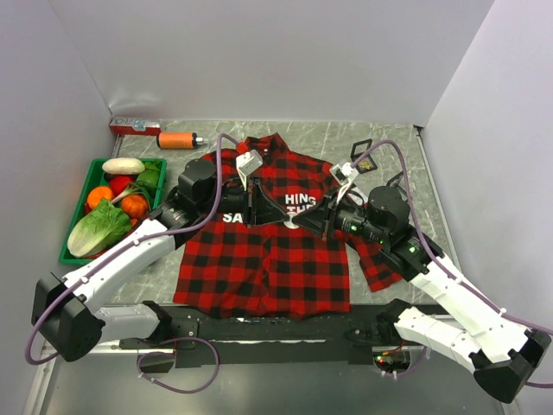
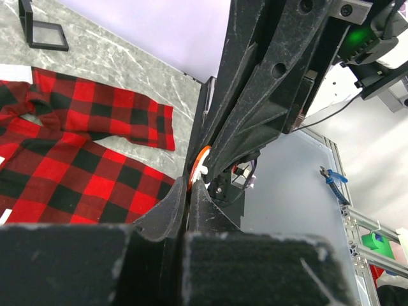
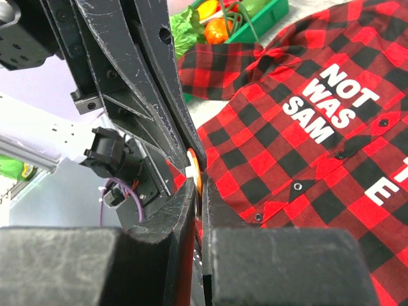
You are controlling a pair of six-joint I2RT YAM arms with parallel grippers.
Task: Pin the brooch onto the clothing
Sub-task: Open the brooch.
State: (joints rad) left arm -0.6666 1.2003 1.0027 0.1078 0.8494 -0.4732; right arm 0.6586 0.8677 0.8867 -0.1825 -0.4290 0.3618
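Observation:
The clothing (image 1: pixel 259 268), a red-and-black plaid shirt with white letters, lies flat in the middle of the table. Both arms meet over its chest. The brooch (image 1: pixel 292 225), a thin disc with an orange rim and white face, hangs edge-on between them. My left gripper (image 1: pixel 282 220) is shut on the brooch (image 2: pixel 199 163) from the left. Facing it, my right gripper (image 1: pixel 303 227) is shut on the same brooch (image 3: pixel 195 169) from the right. The two sets of fingertips nearly touch, well above the shirt (image 3: pixel 306 159).
A green crate (image 1: pixel 76 252) of vegetables stands at the left, beside the left arm. An orange bottle (image 1: pixel 177 139) and a red box (image 1: pixel 134 126) lie by the back wall. A small black frame (image 1: pixel 364 161) stands behind the shirt's right shoulder.

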